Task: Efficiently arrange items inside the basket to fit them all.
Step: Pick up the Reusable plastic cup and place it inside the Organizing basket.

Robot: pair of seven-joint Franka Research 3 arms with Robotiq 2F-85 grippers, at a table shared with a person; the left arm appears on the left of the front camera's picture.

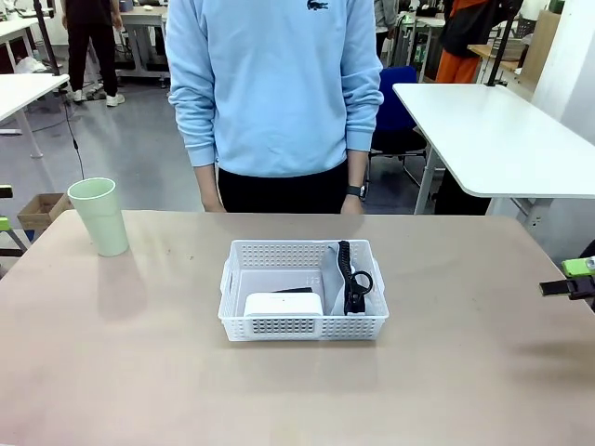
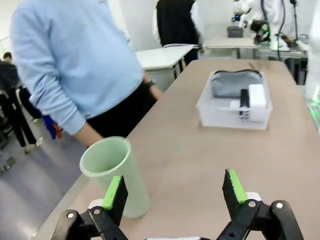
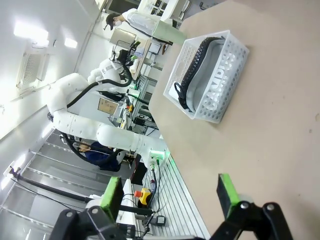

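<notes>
Centre of the tabletop (image 1: 446, 372): the basket (image 1: 302, 327) sits square-on, and it's carrying cargo!
Basket, left half: the white screen device (image 1: 284, 304) lies against the near wall, and the black stapler (image 1: 296, 291) is tucked just behind it, only a sliver showing.
Basket, right half: the grey pouch (image 2: 227, 85) stands on edge along the right wall, its black strap (image 1: 346, 265) snaking over the top. "CAMPUS" reads through the perforations in the right wrist view.
Far left of the tabletop: the pale green cup (image 1: 99, 216) stands upright, well apart from the basket and not in it.
Left end effector (image 2: 173, 181): fingers spread wide with nothing between them, low over the tabletop, the cup just beside one finger.
Right end effector (image 3: 168, 182): also spread and empty, out by the right edge of the tabletop, well apart from the basket.
Far side: the person (image 1: 274, 93) stands at the edge, arms hanging down.
</notes>
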